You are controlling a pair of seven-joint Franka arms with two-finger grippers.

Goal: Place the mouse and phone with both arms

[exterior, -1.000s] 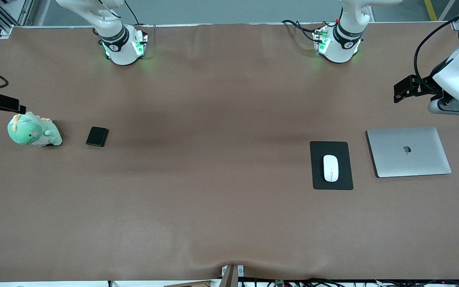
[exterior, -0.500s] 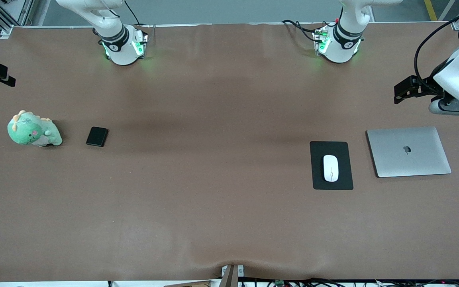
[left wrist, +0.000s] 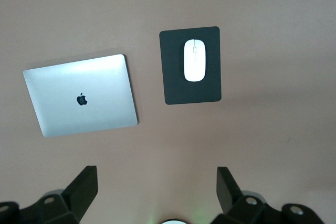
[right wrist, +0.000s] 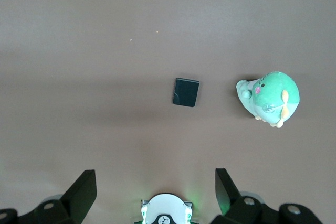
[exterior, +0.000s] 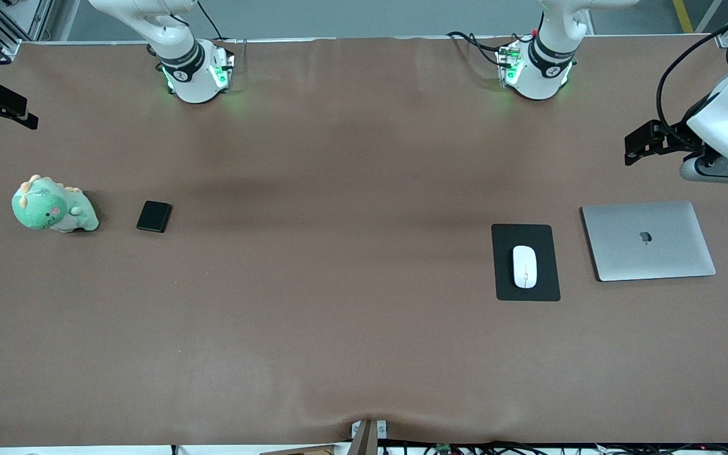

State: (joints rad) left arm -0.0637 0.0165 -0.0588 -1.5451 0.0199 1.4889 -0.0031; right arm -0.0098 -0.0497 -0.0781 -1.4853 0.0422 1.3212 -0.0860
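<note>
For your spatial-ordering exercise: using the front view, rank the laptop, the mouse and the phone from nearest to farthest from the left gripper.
1. Laptop: just below the left gripper in the view, at the left arm's end.
2. Mouse: on the black mat beside the laptop.
3. Phone: at the right arm's end.

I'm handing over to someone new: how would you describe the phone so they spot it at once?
Start at the right arm's end of the table, where a green plush dinosaur sits. The phone lies flat beside it, toward the table's middle. It is a small black slab with rounded corners, far smaller than the black mat under the mouse.
</note>
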